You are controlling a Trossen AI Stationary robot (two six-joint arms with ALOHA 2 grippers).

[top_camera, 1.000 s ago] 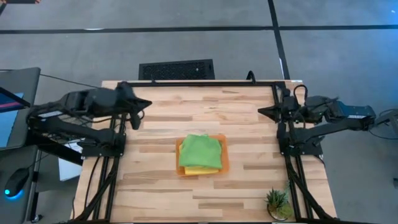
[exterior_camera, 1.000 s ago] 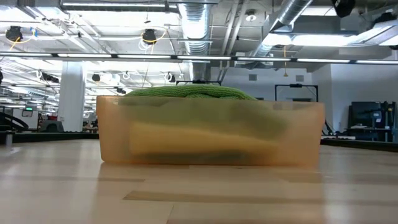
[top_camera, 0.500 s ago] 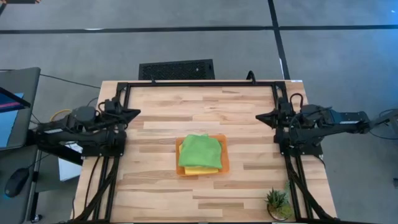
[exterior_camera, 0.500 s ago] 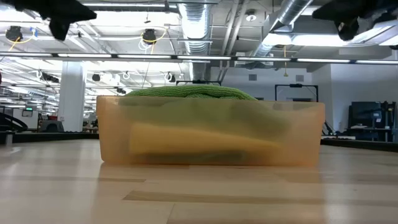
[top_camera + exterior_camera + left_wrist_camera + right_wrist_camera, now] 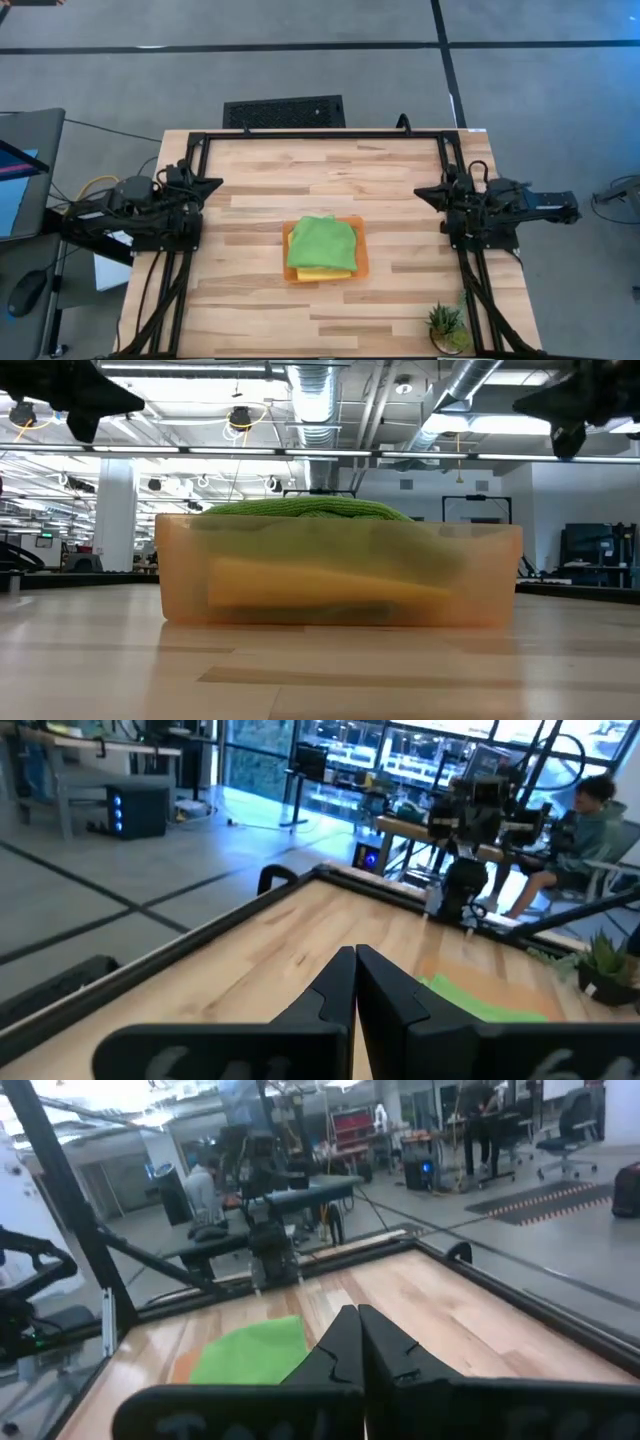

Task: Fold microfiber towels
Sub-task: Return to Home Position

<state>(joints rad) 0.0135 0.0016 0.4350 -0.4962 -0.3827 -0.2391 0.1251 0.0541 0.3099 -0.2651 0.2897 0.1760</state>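
At the left edge of the table (image 5: 300,180), find the left gripper (image 5: 213,184) parked over its own frame and pointing inward across the boards. In the left wrist view, read its fingers (image 5: 335,982) as pressed together with nothing between. Moving to the centre, locate the orange bin (image 5: 362,252), well apart from both arms. Inside, note the lime green towel (image 5: 320,242) folded on top and rising above the rim in the low view. Beneath it, note a yellow towel (image 5: 325,273), showing as a strip along the side nearer the plant (image 5: 446,326). Through the translucent wall, possibly a darker layer under the yellow; cannot tell whether another cloth. Treat the lime green towel as a squat rectangle lying flat, probably longest from one arm's side toward the other, with a corner on the left arm's side cut in short. Expect light, limp, fuzzy cloth: no stiffness, little slip, no risk of breakage, but likely to sag and open when lifted by one layer. For any further handling, pinch through all layers at a folded edge or corner, not at the loose top ply. Further right, find the right gripper (image 5: 424,193) parked at the table's right edge, pointing inward, with fingers (image 5: 345,1342) closed on each other and holding nothing.
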